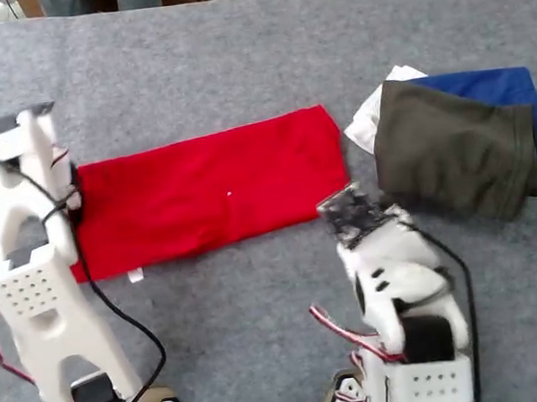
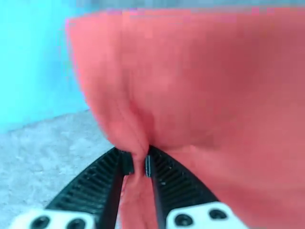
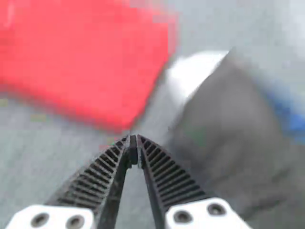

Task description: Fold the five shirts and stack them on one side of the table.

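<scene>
The left end effector [image 2: 136, 164] pinches the part-folded red shirt [image 1: 209, 188], the right end effector [image 3: 133, 143] pressed together; folded pile [image 1: 452, 151] at three o'clock.

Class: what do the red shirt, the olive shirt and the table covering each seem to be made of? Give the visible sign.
Red shirt: soft matte cloth, possibly cotton; it puckers where the left gripper pinches it. Olive shirt: similar matte cloth, folded with rounded edges. Table covering: grey felt-like fabric, fuzzy and speckled, no shine.
</scene>
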